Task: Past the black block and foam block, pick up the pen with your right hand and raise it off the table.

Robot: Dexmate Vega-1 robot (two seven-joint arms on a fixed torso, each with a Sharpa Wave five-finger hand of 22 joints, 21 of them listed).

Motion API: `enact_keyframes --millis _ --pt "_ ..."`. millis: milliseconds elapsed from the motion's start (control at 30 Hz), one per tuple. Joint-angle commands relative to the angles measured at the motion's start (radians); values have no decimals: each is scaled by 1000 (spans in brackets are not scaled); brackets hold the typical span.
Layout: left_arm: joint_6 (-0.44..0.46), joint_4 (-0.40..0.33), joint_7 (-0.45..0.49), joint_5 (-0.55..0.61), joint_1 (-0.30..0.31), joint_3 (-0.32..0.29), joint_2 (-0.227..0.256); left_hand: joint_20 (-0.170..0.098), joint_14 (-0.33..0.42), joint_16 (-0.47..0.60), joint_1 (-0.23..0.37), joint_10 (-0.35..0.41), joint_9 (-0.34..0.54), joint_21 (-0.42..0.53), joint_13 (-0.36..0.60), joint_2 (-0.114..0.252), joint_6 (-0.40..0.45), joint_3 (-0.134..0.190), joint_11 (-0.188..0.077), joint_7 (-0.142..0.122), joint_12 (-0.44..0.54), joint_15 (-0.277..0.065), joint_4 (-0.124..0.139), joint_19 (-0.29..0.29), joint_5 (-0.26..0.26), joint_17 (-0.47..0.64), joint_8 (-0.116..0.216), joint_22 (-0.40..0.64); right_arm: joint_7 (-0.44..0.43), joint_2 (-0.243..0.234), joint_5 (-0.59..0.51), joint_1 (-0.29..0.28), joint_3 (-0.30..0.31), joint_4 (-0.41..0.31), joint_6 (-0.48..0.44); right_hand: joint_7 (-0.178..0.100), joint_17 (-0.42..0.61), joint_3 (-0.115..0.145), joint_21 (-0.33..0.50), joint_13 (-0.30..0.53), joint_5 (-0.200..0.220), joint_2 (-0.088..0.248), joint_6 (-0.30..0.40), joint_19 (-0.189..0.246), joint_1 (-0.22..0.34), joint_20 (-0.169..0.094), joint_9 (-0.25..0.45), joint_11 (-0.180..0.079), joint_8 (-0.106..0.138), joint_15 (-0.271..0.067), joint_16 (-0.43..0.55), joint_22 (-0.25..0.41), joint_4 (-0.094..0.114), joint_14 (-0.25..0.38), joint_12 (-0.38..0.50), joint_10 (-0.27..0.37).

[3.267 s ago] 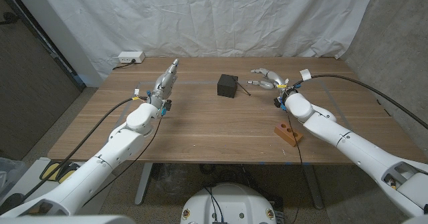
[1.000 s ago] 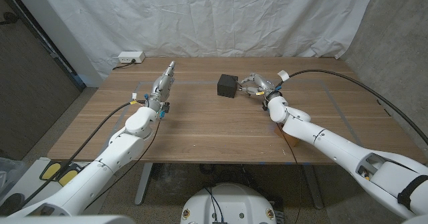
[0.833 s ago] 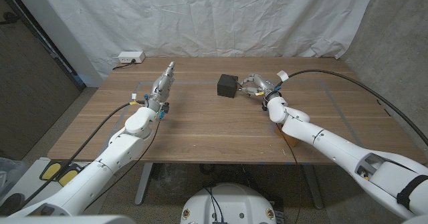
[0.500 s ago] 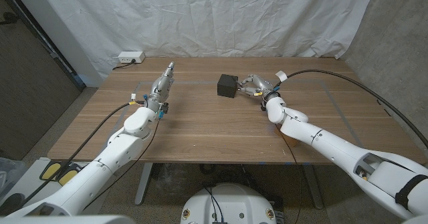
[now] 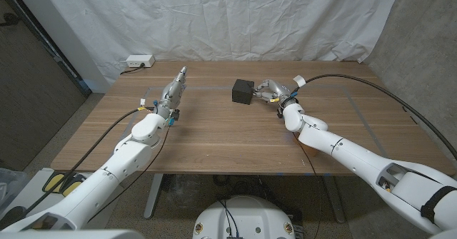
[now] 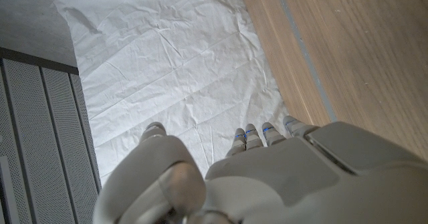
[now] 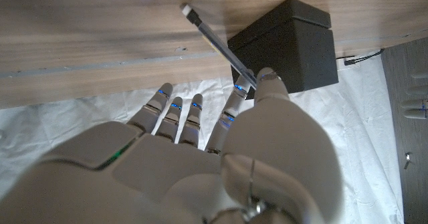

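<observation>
Right wrist view, pen [image 7: 217, 42] slanting beside black block [image 7: 291, 47], reached for by right hand [image 7: 221, 150]

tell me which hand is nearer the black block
Right. The right hand sits just beside the black block, at the pen; the left hand is well off to the block's other side.

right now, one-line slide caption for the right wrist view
Right hand reaches for the pen beside the black block, above the wooden table.
</observation>
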Motion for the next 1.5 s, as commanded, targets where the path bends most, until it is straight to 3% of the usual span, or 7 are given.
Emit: enact_keyframes --millis 33,100,233,467,633,1500 --pt "7 6 -6 1 -10 7 1 -55 -5 5 9 -2 2 0 2 1 -1 -4 0 3 5 6 2 -10 3 2 0 2 -27 3 0 -6 4 15 37 4 2 -3 8 2 10 22 39 18 9 4 -4 -6 6 -4 3 5 -1 21 11 26" --pt "10 3 -7 0 -9 7 3 -55 -5 6 10 -3 2 0 2 1 -2 -4 0 4 5 6 2 -10 3 2 -1 2 -31 3 0 -7 5 19 48 4 1 -1 7 1 11 33 79 24 19 2 -11 -21 13 -16 3 6 -4 38 15 50" --pt "13 -4 -1 0 -4 7 4 -55 -5 5 11 -3 2 1 2 1 -2 -5 0 4 4 6 1 -11 3 2 -1 2 -38 4 -2 -9 6 22 54 2 -1 3 8 0 10 54 158 35 45 4 -21 -28 30 -19 -5 7 -12 54 11 68" --pt "12 -14 12 2 8 4 5 -54 -5 5 13 -5 2 0 2 2 -2 -5 2 4 4 7 0 -13 3 2 -1 2 -44 3 -5 -11 8 27 68 1 0 16 8 0 3 87 231 44 85 0 -28 -59 47 -31 -10 9 -25 67 8 93" --pt "17 -23 17 4 11 3 8 -53 -5 5 13 -5 2 0 2 2 -2 -6 3 4 4 6 0 -15 2 2 -1 2 -50 -2 -10 -12 12 17 70 1 1 16 8 0 -2 91 246 46 93 0 -30 -63 49 -36 -9 10 -29 74 6 95" --pt "20 -6 -6 1 -21 5 8 -53 -8 5 20 -8 2 2 2 6 -5 -10 4 4 3 6 -2 -17 1 2 -2 3 24 -106 -68 -10 111 -311 -34 1 4 10 5 0 -25 104 264 43 109 -9 -37 -69 44 -38 -14 11 -32 72 -6 100"
